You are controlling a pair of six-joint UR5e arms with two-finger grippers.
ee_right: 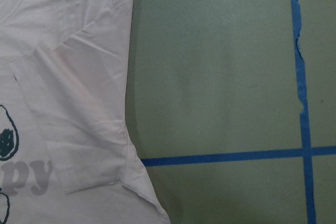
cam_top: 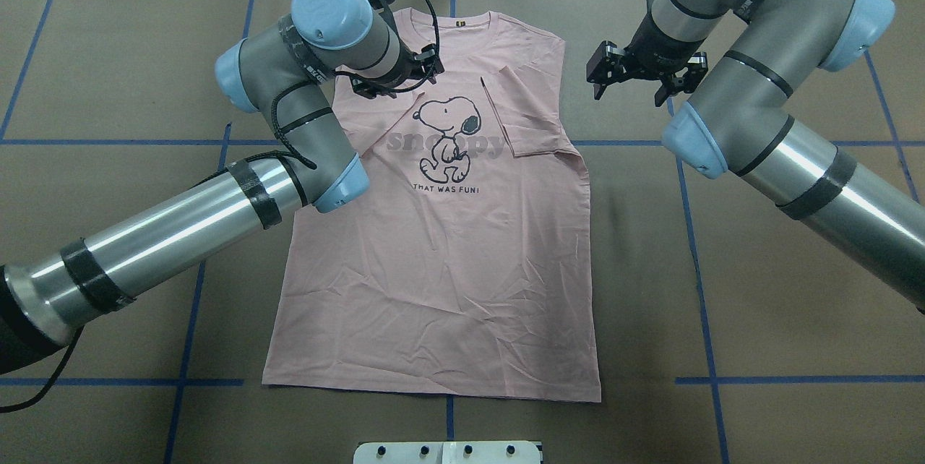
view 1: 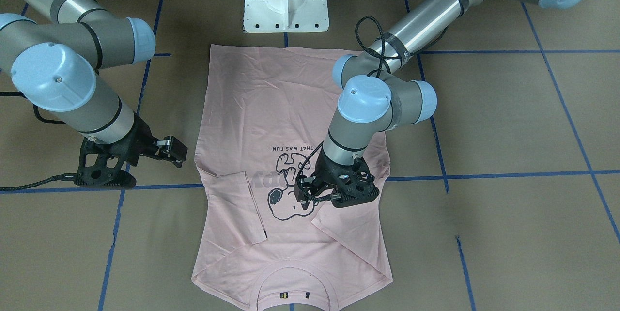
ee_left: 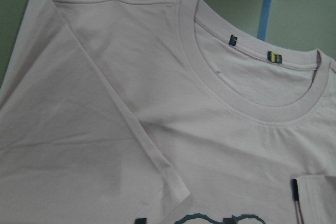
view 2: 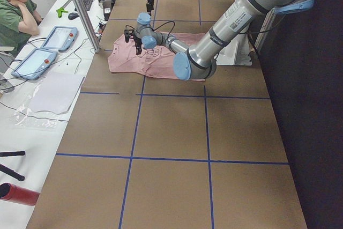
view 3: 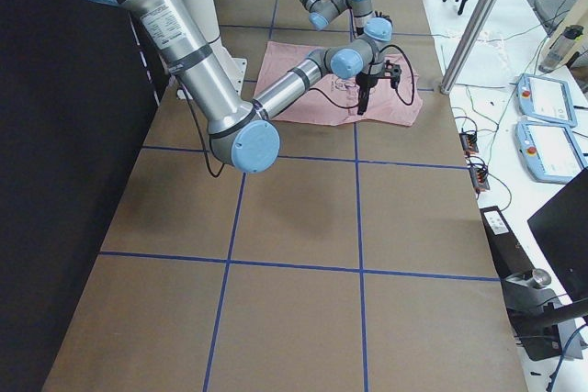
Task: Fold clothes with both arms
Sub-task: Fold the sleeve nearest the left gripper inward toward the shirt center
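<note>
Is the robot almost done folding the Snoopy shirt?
Not yet. Both sleeves are already folded in over the front of the T-shirt. Now the left gripper hovers open above the chest and the right gripper hangs open beside the shirt, holding nothing. The body lies flat at full length, so the big folds are left.

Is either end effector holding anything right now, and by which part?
Nothing is held. The left end effector hovers open over the pink T-shirt; the right end effector hangs open beside it.
</note>
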